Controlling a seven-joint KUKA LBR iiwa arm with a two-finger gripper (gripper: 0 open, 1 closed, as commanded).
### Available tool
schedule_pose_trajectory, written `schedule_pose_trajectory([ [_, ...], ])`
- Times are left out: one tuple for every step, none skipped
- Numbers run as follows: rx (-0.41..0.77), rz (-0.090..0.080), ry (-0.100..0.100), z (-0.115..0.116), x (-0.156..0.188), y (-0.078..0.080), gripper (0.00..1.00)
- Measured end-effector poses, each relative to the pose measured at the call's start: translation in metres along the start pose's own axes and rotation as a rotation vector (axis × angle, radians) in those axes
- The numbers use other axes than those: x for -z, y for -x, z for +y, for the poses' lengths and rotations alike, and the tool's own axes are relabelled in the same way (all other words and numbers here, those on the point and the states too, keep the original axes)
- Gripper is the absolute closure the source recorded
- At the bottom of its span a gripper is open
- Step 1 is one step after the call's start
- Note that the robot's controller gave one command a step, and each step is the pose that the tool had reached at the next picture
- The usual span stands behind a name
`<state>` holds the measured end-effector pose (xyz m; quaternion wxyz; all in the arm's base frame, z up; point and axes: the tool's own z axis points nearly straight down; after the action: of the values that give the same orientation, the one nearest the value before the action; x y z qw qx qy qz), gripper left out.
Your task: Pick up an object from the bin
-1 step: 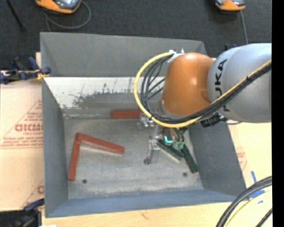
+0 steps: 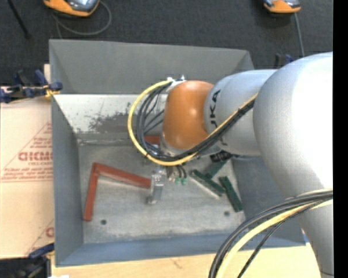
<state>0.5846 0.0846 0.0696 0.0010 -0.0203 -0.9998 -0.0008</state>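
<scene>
One red L-shaped piece (image 2: 119,176) lies flat on the floor of the bin (image 2: 66,155), in its left half, and it is the thing nearest the end effector (image 2: 155,191). Its bend sits toward the bin's left wall. From there one limb runs across the floor toward the middle, slanting a little toward the near edge, and the other limb runs down toward the near-left corner. The two limbs look close in length; the one reaching toward the middle seems slightly longer, so I take that as the long axis, with its free end pointing to the bin's centre. The end effector sits low over the floor right at that free end, touching it or just beside it. Whether it is wide or narrow I cannot tell, since the wrist's orange cover (image 2: 185,120) and looped cables (image 2: 136,120) hang above it. I judge this to be the reach-and-grasp step, with nothing lifted yet. The next move calls for a grip set across the limb's narrow width rather than along it, then a straight lift. Held at one end, the L would likely hang and swing, so a hold nearer the bend may be steadier. Some dark green pieces (image 2: 220,184) lie toward the bin's right side, well apart from the red piece.
</scene>
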Motion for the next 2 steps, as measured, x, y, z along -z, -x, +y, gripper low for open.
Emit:
schedule_pose_trajectory([
  [-0.004, -0.005, 0.0, -0.001, 0.005, 0.001, 1.0],
  [0.538, -0.009, -0.001, 0.067, 0.002, 0.029, 1.0],
])
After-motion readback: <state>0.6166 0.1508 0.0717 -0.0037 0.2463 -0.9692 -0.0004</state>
